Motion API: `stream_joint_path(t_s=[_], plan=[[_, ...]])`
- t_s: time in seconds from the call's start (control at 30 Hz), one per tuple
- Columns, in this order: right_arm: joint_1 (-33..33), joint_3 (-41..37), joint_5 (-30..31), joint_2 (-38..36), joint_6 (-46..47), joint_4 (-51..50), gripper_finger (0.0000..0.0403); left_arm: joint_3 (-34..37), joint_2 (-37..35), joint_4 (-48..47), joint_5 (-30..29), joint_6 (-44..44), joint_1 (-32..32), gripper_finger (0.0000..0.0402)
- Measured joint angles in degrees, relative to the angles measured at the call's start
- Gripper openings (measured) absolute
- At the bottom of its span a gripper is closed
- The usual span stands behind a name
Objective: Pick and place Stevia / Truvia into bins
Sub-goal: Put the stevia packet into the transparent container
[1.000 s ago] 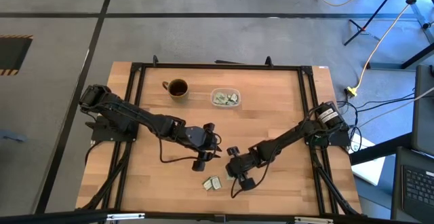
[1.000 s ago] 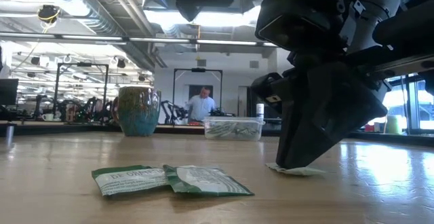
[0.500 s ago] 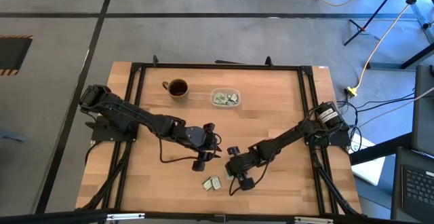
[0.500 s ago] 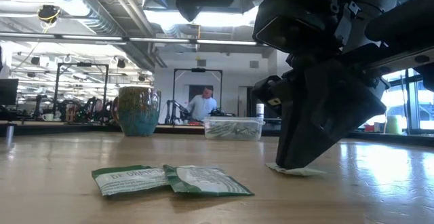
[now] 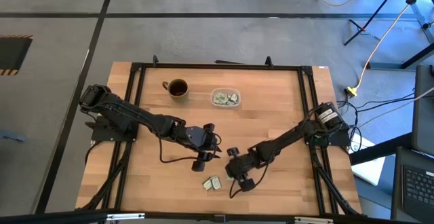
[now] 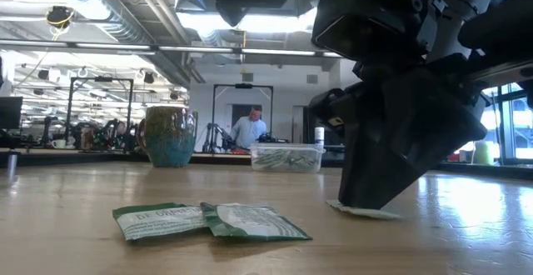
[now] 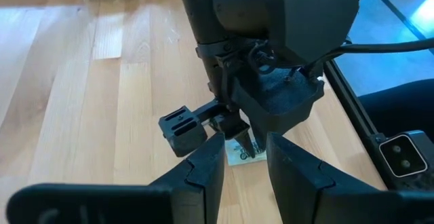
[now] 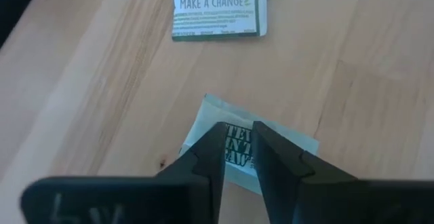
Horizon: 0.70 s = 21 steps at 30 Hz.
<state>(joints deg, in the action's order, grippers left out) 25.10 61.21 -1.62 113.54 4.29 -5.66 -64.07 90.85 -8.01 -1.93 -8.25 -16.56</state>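
Note:
A pale green Stevia sachet [image 8: 220,112] lies flat on the wooden table under my right gripper [image 8: 242,139], whose fingers stand a narrow gap apart with their tips on it. In the low view the sachet [image 6: 371,212] pokes out from under that gripper [image 6: 366,198]. Two more sachets [image 5: 212,182] lie side by side nearer the front edge, one overlapping the other [image 6: 250,221]. The clear bin [image 5: 214,91] at the far middle holds several sachets. My left gripper [image 7: 244,159] hovers open and empty above the table, just left of the right one. My right gripper rests both fingertips [image 8: 218,139] on the top face of the sachet, near its middle [image 8: 239,146]. The fingers slant down from the table's right side. The sachet lies flat on the table and none of it is between the fingers.
A brown mug [image 5: 177,88] stands left of the bin at the far side. A black frame [image 5: 135,115] runs around the table's edges. In the low view a person [image 6: 247,129] shows far off in the room behind. Bare wood lies along the table's left and right parts.
My right gripper has kept its place on the sachet and its fingers have opened slightly. The sachet has stayed flat on the table.

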Motion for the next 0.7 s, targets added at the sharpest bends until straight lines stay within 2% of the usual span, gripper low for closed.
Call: stream_joint_path(t_s=[0.4, 0.7], plan=[[-0.02, 0.09, 1.56, -0.11, -0.06, -1.17, 0.0014, 0.02, 0.0, -1.37, 0.02, -0.01, 0.0, 0.0104], [-0.02, -0.06, 1.57, -1.33, 1.17, -1.01, 0.0004, 0.15, -1.38, -4.17, -1.32, 2.4, 0.0, 0.0104]])
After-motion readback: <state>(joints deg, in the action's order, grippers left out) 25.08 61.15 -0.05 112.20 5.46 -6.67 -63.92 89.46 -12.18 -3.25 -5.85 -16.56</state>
